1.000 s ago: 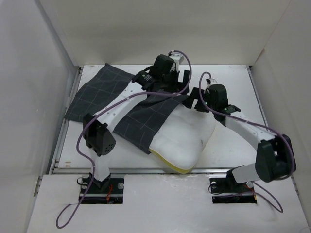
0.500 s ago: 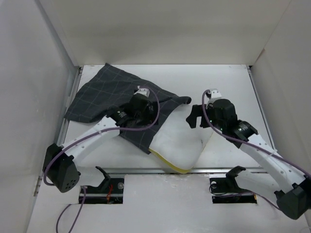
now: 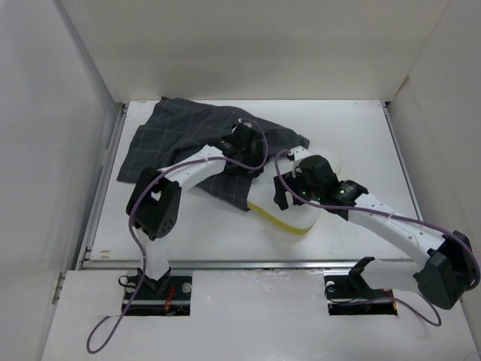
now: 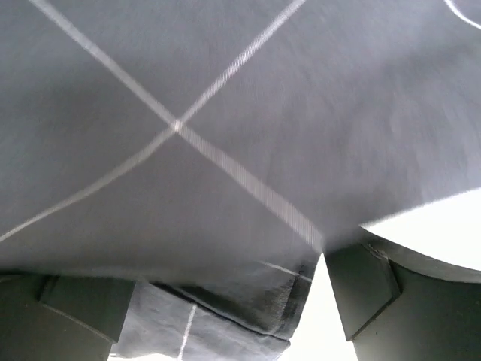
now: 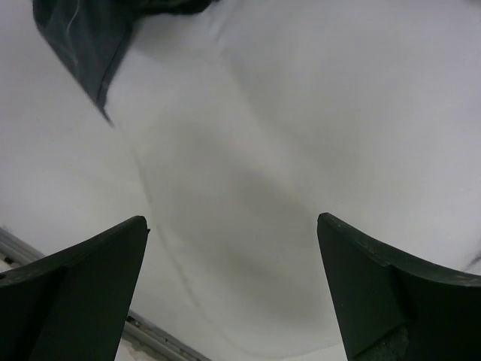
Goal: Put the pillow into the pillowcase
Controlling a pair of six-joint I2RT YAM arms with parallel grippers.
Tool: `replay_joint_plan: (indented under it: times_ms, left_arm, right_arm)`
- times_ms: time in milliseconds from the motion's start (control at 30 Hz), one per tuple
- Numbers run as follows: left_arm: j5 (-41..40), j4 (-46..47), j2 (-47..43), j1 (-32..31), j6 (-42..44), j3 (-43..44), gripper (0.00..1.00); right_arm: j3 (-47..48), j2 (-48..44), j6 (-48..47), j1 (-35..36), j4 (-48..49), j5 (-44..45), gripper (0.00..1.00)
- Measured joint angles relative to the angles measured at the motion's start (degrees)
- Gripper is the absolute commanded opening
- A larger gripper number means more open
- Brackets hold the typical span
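Top view: pillowcase lies spread over upper left & centre of table, its right end draped over the pillow. Pillow sits mid-frame, mostly hidden by cloth & R arm. Its yellow edge shows along the lower side, just below the dark fabric. L gripper is down on the pillowcase near that right end. R gripper is at the pillow, just below & right of it, the two close together.

L wrist view: checked cloth fills nearly the whole frame, with a folded hem at bottom centre, lying between the two fingers. Fingers stand wide apart, not pinched on the cloth as far as visible. White bit of pillow at right edge.

R wrist view: white pillow fills the frame. R gripper is spread wide w/ nothing held, only pillow surface beyond the gap. A pillowcase corner hangs in upper left; a strip of table rail shows at bottom left.
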Motion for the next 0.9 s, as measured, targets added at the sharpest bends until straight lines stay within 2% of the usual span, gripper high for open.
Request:
replay_joint_plan:
  times_ms: [133,233,400,533,700,767,800,900]
  left_arm:
    - [-0.3,0.7,4.2,1.6,2.4,9.1,0.97]
    - [-1.3,0.9,2.6,2.3,3.6,9.3,1.00]
    - [-2.6,0.0,-7.8,1.9,3.8,-1.0,1.00]
    - [-4.0,-1.8,-15.8,-1.4,2.0,-7.7,1.00]
    - [-4.0,-0.7,-16.8,-7.5,-1.4,-12.9,1.00]
    - [-3.5,-0.8,-15.2,-8.5,-2.3,-14.1,1.00]
    - [-3.3,-0.8,-13.9,-8.6,-2.8,-14.2,1.00]
    - [-3.5,0.7,-10.4,-8.6,-3.8,-14.3,1.00]
  right_arm:
    - [2.3,5.4,-2.7,0.0,0.7,0.7,1.00]
    - [3.1,7.8,-4.3,0.0,1.5,2.0,1.00]
    - [5.0,9.6,-8.0,0.0,2.3,7.6,1.00]
    - [9.0,14.1,-10.7,-0.4,5.1,12.8,1.00]
    - [10.3,21.9,-11.8,-4.9,7.3,7.2,0.98]
    - [11.1,25.6,-11.8,-6.8,7.5,4.3,0.89]
    - [11.7,26.9,-11.8,-7.4,7.5,2.6,0.65]
    - [14.3,29.7,-11.9,-9.1,7.6,-1.3,0.15]
